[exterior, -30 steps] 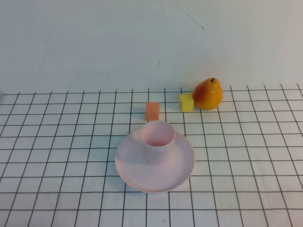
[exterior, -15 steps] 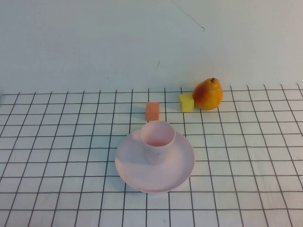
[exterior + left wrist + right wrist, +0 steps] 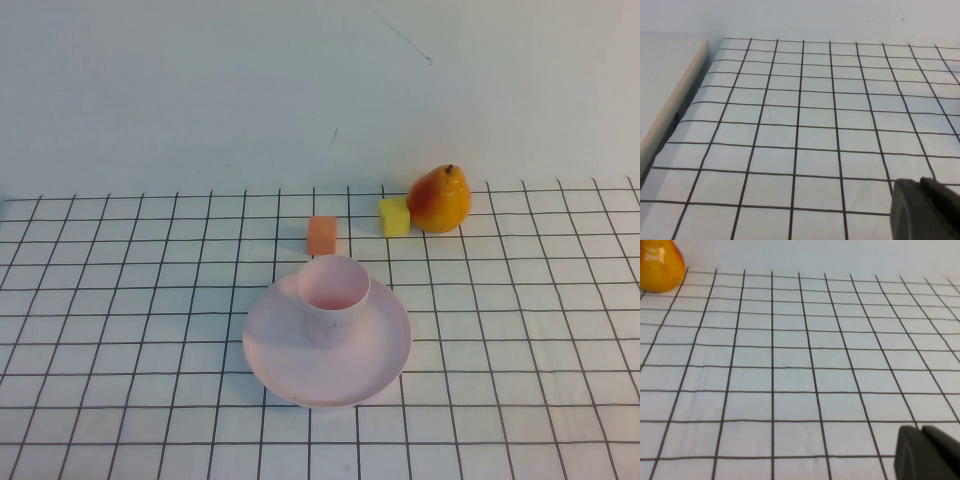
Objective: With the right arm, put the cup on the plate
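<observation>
**gridfan:** One job on the list and it looks done to me. The small pale pink-white plastic cup (image 3: pixel 333 297) stands upright on the round shallow pale pink plate (image 3: pixel 290 375), a bit toward the plate's far rim, lower middle of the high view. Nothing is touching it.

**piperpal:** Agreed, nothing left that I can see. Neither arm shows in the high view at all. The right end effector (image 3: pixel 929 454) is just a dark tip at the lower right of its wrist view, pressed together and empty, over bare checked tabletop (image 3: pixel 520 330), with the orange-yellow pear (image 3: pixel 659 265) in that view's upper left corner.

**gridfan:** And the left end effector (image 3: pixel 924 210)?

**piperpal:** Same dark tip at lower right of its own view, over bare grid. It's shut, not spread. The orange cube (image 3: pixel 322 235) and yellow cube (image 3: pixel 394 216) sit above the plate, apart from it.
</observation>
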